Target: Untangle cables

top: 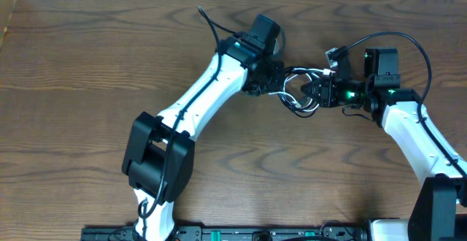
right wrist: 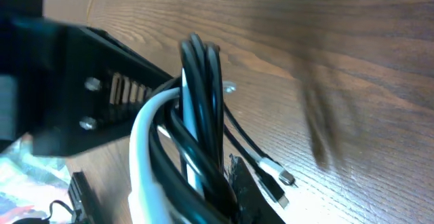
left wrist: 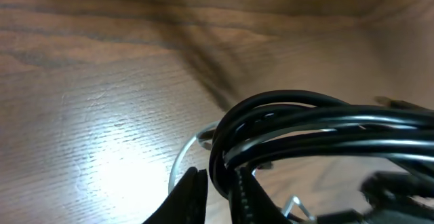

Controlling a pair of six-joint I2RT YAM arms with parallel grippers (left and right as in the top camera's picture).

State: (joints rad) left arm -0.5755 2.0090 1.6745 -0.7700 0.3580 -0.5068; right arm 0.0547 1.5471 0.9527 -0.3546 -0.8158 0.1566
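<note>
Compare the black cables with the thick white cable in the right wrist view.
Each of the black cables looks thinner than the white cable. The black cables rise bunched and fairly straight; the white cable arcs over beside them. Both belong to one tangle.

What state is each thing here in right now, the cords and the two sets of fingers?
cables: black and white, tangled in one bundle, gripped by the right fingers only.
left fingers: slightly open at the cables.
right fingers: shut on the cables.
plug ends: free, plugged into nothing.
</note>
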